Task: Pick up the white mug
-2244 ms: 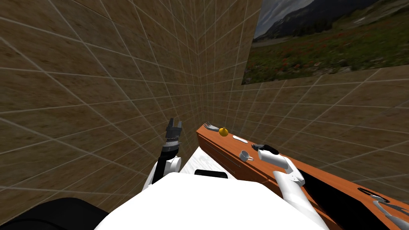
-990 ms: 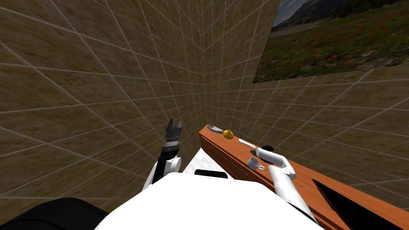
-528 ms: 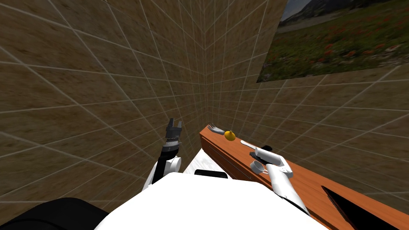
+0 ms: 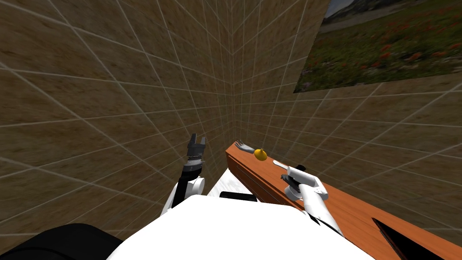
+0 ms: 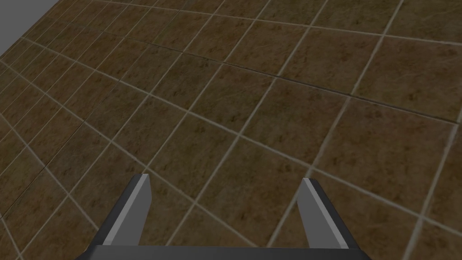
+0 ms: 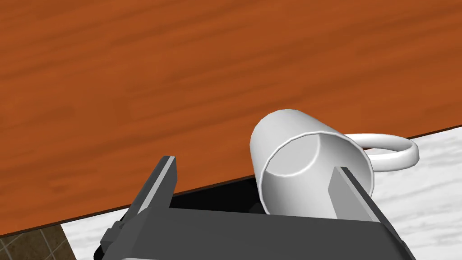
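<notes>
The orange-brown wooden desk point(image 4: 356, 205) runs away under the right hand point(image 4: 288, 181), which hangs over its near edge. The left hand point(image 4: 196, 140) is held up well off to the side, fingers apart. In the right wrist view the right hand's fingers point(image 6: 167, 176) are spread wide. The white mug point(image 6: 297, 153) sits partly behind one of them, tipped with its mouth toward the hand's body. It is close against one finger and clear of the other, and its handle juts out past that finger over pale marbled floor point(image 6: 433, 212). Beyond the hand, the desk carries a white utensil point(image 4: 279, 163), a yellow fruit point(image 4: 260, 154) and a fork point(image 4: 243, 145)
</notes>
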Tool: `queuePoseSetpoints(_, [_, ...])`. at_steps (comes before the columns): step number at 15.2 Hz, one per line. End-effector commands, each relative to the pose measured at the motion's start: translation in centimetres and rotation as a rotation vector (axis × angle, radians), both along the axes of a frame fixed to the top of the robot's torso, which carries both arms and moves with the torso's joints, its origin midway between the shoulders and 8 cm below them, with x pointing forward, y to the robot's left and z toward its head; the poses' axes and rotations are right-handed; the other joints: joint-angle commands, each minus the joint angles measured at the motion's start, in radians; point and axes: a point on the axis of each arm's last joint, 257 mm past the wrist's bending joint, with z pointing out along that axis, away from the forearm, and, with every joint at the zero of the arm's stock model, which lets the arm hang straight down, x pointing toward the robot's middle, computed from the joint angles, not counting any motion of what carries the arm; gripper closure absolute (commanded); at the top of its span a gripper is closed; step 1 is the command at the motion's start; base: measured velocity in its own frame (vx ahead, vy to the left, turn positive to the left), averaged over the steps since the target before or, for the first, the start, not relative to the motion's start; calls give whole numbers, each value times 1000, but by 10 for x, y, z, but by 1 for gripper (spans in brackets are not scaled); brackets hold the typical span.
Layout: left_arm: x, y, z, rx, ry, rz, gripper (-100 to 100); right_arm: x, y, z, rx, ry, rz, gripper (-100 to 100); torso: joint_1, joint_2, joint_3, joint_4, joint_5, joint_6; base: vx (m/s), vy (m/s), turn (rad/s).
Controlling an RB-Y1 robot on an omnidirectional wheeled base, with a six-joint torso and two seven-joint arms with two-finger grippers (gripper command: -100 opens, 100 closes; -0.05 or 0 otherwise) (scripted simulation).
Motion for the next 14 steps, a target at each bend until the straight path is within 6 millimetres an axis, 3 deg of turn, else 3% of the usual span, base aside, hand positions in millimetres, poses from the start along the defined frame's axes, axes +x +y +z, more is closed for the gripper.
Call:
queuePoseSetpoints(1, [0,0,0,0,0,0,0,-8,7,-5,31,23,-46,-100,0,0,0,0,0,0,27,-27,6])
queuePoseSetpoints(4, [0,0,0,0,0,0,0,-11,8,-7,39,31,-59,-100,-2,0,0,0,0,0,23,-41,3])
queuePoseSetpoints(9, [0,0,0,0,0,0,0,-26,13,-30,41,33,-47,-100,0,-2,-1,0,0,0,64,-9,-52])
queuePoseSetpoints(10, [0,0,0,0,0,0,0,-24,13,-26,43,35,-52,-100,1,-2,-1,-1,0,0,36,2,-26])
queuePoseSetpoints(11, [0,0,0,0,0,0,0,-24,13,-26,41,33,-50,100,1,-1,-1,0,0,0,-2,7,-11])
queuePoseSetpoints(14, [0,0,0,0,0,0,0,-24,12,-26,41,34,-51,100,1,1,1,1,-1,-1,-1,0,-7])
